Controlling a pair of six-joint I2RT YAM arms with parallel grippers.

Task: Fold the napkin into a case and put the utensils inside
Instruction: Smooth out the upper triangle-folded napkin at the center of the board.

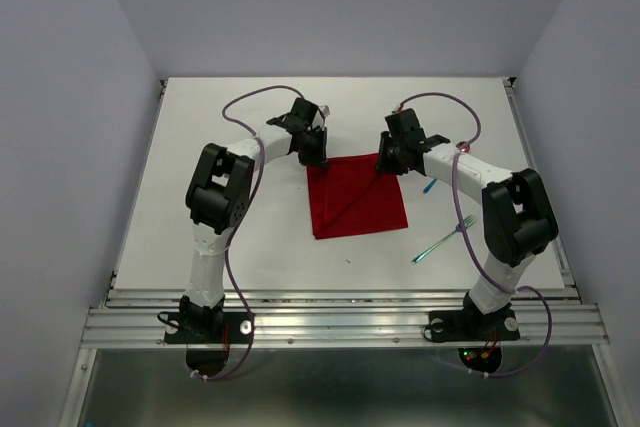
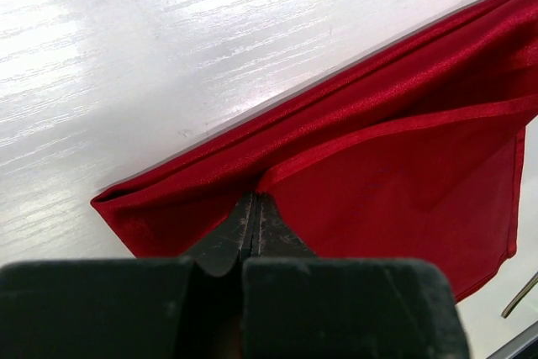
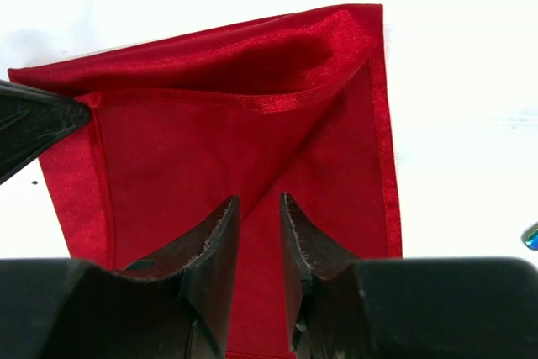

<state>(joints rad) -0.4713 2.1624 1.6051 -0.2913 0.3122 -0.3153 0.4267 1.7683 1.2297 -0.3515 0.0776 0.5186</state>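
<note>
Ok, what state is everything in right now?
napkin: partly folded, lying flat on the table.
left gripper: shut on the napkin's edge.
right gripper: open, above the napkin.
fork: lying on the table, outside the napkin.

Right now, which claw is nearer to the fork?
Right. The right claw sits at the far right corner of the napkin, on the same side as the fork. The left claw is at the far left corner, with the napkin's width between it and the fork.
</note>
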